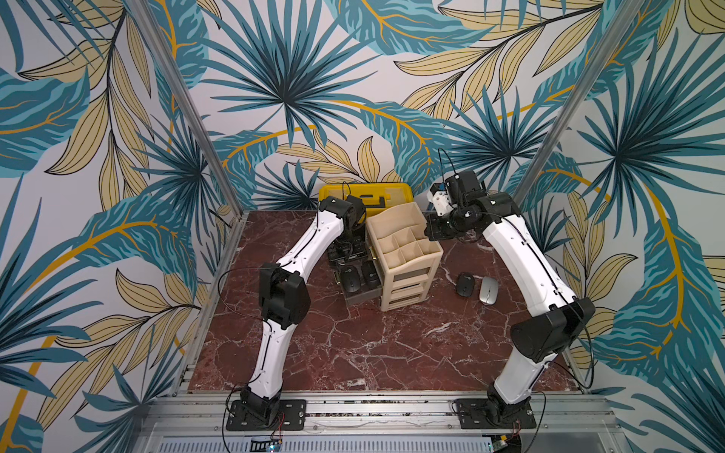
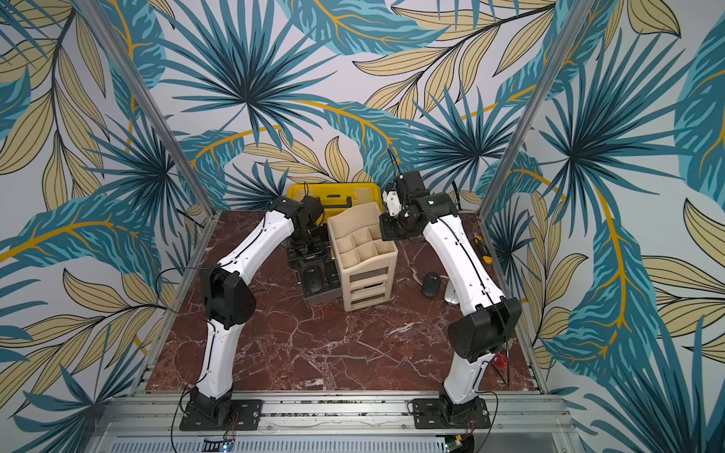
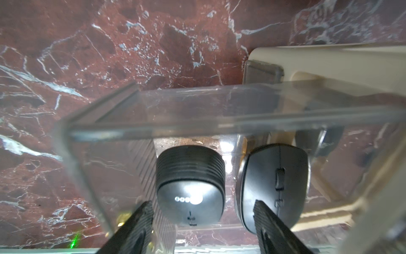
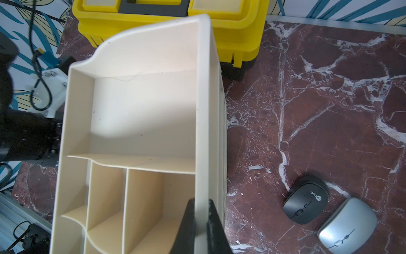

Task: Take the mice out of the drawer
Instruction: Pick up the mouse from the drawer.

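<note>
Two black mice (image 1: 348,274) in drawer (image 1: 359,299) (black mouse (image 1: 465,284), silver mouse (image 1: 488,290) outside).

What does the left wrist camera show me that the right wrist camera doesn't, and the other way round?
Left wrist only: the clear drawer, holding a black mouse framed by the fingers of the open left gripper, and another black mouse beside it.
Right wrist only: the yellow toolbox, a loose black mouse and a silver mouse on the table, and the right gripper shut on the organizer wall.
Both: the cream organizer and red marble table.
</note>
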Motion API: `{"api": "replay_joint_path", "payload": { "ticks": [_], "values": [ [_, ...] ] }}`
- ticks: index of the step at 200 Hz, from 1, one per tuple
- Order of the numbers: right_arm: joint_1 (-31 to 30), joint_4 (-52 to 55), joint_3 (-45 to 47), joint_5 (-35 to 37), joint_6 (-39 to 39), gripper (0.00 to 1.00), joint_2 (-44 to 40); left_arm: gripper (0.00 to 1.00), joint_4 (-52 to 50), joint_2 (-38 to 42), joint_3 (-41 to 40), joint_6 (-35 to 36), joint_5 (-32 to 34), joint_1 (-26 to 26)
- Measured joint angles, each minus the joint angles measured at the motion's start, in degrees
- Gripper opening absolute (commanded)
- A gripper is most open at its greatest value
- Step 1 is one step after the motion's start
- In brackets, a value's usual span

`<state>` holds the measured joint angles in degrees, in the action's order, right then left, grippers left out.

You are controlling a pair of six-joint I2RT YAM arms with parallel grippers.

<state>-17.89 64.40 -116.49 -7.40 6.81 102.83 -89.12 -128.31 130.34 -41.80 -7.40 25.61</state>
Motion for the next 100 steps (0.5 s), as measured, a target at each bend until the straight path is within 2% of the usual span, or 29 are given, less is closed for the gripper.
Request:
{"api": "replay_joint_path", "payload": {
  "ticks": [43,100],
  "values": [
    [-0.2,-0.4,0.2,-0.7,0.0,0.00,0.0,0.75,0.2,-0.4,-1.8,-0.5,1.7,0.5],
    [-0.6,-2.6,1.3,-2.1,0.0,0.00,-0.3,0.74,10.1,7.3,-15.7,-5.0,2.4,0.5]
  ]
}}
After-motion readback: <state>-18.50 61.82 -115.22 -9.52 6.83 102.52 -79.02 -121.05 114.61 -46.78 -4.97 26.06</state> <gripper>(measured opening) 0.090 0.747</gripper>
